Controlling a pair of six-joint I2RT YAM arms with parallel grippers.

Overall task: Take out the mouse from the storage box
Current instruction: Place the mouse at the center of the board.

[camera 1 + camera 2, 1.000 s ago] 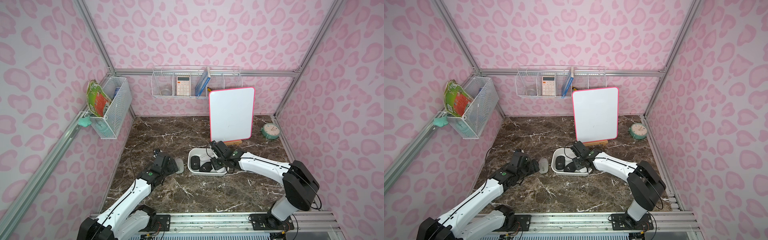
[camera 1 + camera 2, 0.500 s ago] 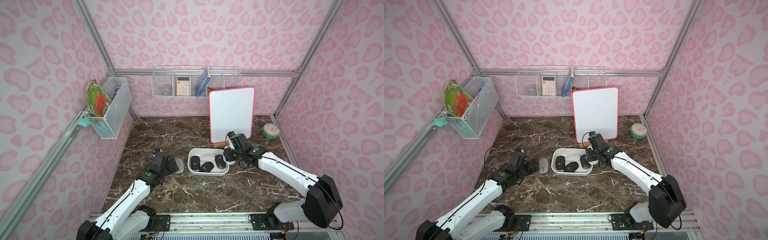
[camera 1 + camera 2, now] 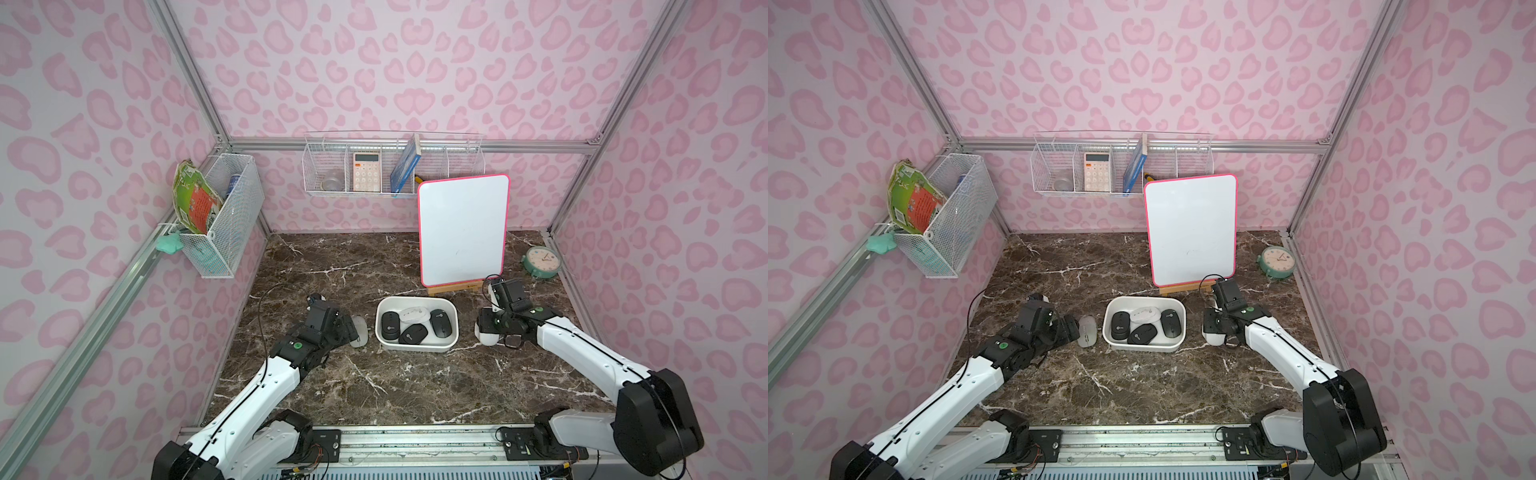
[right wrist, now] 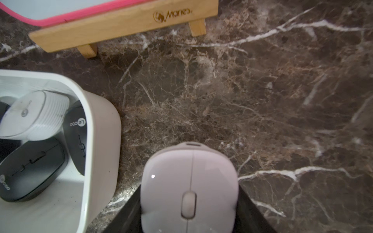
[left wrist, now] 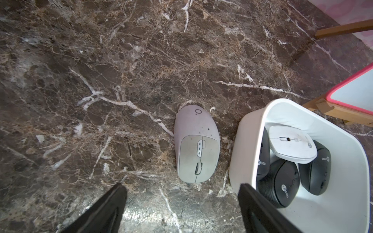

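The storage box [image 3: 417, 354] [image 3: 1144, 345] is a white tub at the table's middle, holding three black mice [image 3: 390, 325] and one white mouse [image 3: 415, 314]. Right of it, my right gripper [image 3: 487, 328] [image 4: 188, 203] is shut on a white mouse [image 4: 188, 177] [image 3: 1212, 336], low over the marble and outside the tub wall [image 4: 103, 141]. A grey mouse [image 5: 196, 145] [image 3: 359, 330] lies on the table left of the box. My left gripper [image 5: 181, 187] [image 3: 347, 328] stands open just left of it, nothing between its fingers.
A pink-framed whiteboard [image 3: 463, 228] on a wooden stand [image 4: 121, 26] rises just behind the box and the right gripper. A green clock [image 3: 541, 262] sits at the back right. Wire baskets [image 3: 392, 170] [image 3: 224, 220] hang on the back and left walls.
My right gripper has come out of the storage box with the white mouse and moved right, beside the box. The left arm and grey mouse have stayed put.
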